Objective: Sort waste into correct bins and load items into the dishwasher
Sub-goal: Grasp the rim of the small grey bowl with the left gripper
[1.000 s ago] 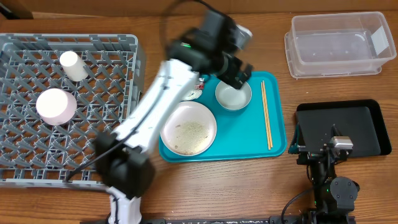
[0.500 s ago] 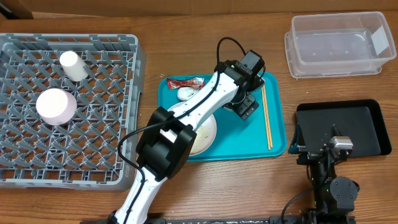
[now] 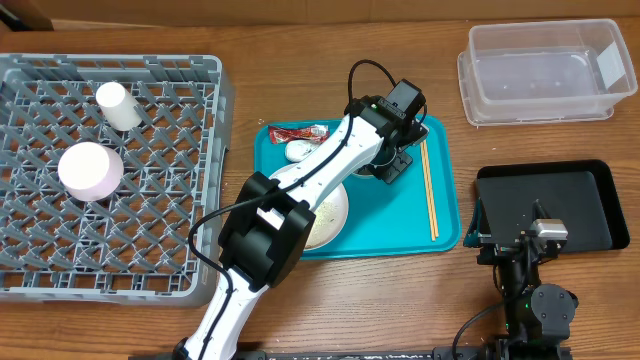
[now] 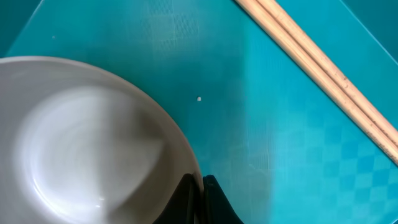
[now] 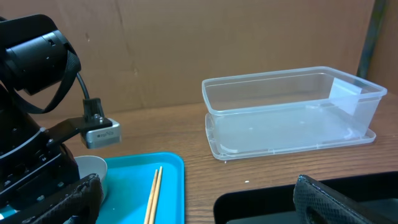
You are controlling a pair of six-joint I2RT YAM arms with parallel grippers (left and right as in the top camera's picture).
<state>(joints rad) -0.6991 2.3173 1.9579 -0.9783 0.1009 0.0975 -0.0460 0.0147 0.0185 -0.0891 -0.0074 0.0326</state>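
Overhead view, left to right. Grey dish rack (image 3: 222, 150) fills the desk's left side; a small white cup (image 3: 118, 105) lies near the middle of the rack's far side, and a pale round dish (image 3: 90, 170), upturned, sits nearer the rack's left wall.

Teal tray (image 3: 445, 215) at desk centre. Red wrapper (image 3: 297, 132) and crumpled white scrap (image 3: 298, 151) lie in the tray's far left corner. Large white plate (image 3: 335, 215) with rice grains (image 3: 326, 212) sits at the near left, partly under the left arm.

Left gripper (image 4: 198, 200) is down over the tray's middle, fingers pressed together on the rim of the grey-green bowl (image 4: 81, 143), as far as the close wrist view shows. Chopsticks (image 3: 429, 185) lie along the tray's right edge, apart from the bowl.

Clear tub (image 3: 545, 70) stands at the desk's far right corner and black tray (image 3: 560, 205) at the right edge, nearer. Right gripper (image 5: 199, 205) is spread wide, holding nothing.
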